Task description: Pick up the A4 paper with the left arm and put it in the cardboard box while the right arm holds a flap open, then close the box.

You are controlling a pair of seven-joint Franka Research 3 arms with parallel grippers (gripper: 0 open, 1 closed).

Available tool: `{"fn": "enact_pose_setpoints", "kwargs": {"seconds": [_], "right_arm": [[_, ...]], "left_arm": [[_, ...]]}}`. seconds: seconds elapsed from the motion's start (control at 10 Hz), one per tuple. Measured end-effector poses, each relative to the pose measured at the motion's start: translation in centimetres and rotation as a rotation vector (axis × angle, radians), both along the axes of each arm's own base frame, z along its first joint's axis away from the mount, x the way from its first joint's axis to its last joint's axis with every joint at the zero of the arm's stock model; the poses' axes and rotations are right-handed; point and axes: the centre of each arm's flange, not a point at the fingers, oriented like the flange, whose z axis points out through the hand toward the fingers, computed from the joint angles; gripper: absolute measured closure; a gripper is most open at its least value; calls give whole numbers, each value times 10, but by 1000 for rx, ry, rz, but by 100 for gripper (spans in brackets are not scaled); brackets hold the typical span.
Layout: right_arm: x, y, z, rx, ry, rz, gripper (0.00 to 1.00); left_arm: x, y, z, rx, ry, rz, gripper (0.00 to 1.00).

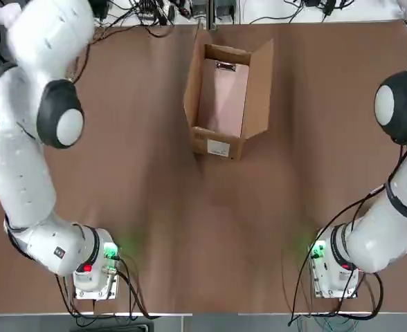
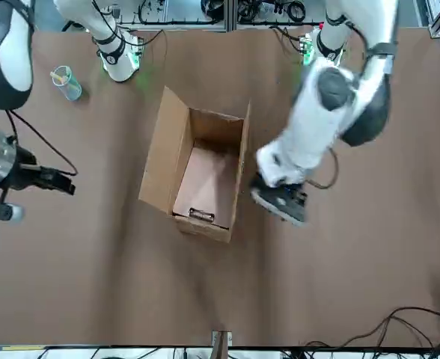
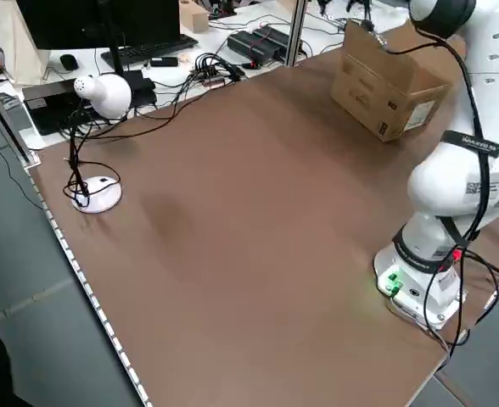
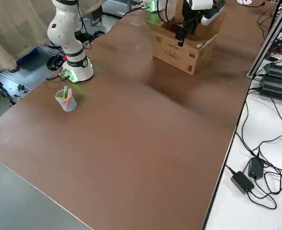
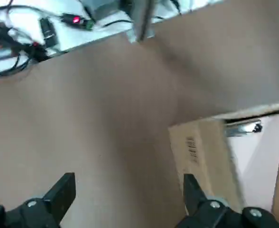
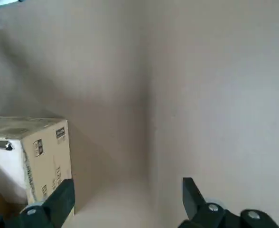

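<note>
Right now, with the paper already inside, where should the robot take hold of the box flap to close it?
Grip the tall flap of the cardboard box at its free top edge, coming from above and outside. It stands upright on the right arm's side, so that thin edge is exposed, clear of the A4 paper.

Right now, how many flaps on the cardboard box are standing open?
2 show clearly: the long flap on the cardboard box's right and the long flap on its left, both upright. End flaps may be hidden.
</note>
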Motion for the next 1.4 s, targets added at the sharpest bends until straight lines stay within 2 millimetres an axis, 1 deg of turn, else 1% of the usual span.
{"fn": "enact_pose_setpoints", "kwargs": {"seconds": [0.1,0.2,0.3,0.4,0.5,0.6,0.7,0.8,0.9,1.0,1.1,1.2,1.3,1.4], "right_arm": [[-3,8,-3,2,24,16,0],[-7,15,-5,8,49,28,0],[-9,20,-12,28,78,33,0],[-11,20,-25,50,108,31,0],[-13,18,-40,61,140,38,0],[-15,14,-54,73,166,72,0],[-17,10,-69,100,187,103,0],[-19,2,-84,136,200,130,1],[-23,-8,-101,181,207,145,5],[-32,-15,-120,231,208,149,14],[-44,-19,-136,284,218,141,30],[-57,-18,-151,338,237,124,42],[-67,-14,-164,386,255,108,48],[-73,-7,-176,421,273,99,64]], "left_arm": [[14,37,1,-43,26,43,0],[25,68,-4,-83,50,84,0],[33,92,-13,-109,72,110,3],[39,108,-26,-124,96,124,11],[43,115,-43,-127,122,134,16],[45,114,-59,-132,149,137,34],[45,107,-73,-152,178,137,49],[42,96,-86,-176,209,131,64],[38,81,-95,-189,233,120,78],[31,62,-101,-205,259,111,94],[25,41,-108,-219,281,106,99],[18,18,-114,-227,293,105,99],[9,-7,-120,-229,297,106,99],[-1,-32,-124,-231,302,109,99]]}}
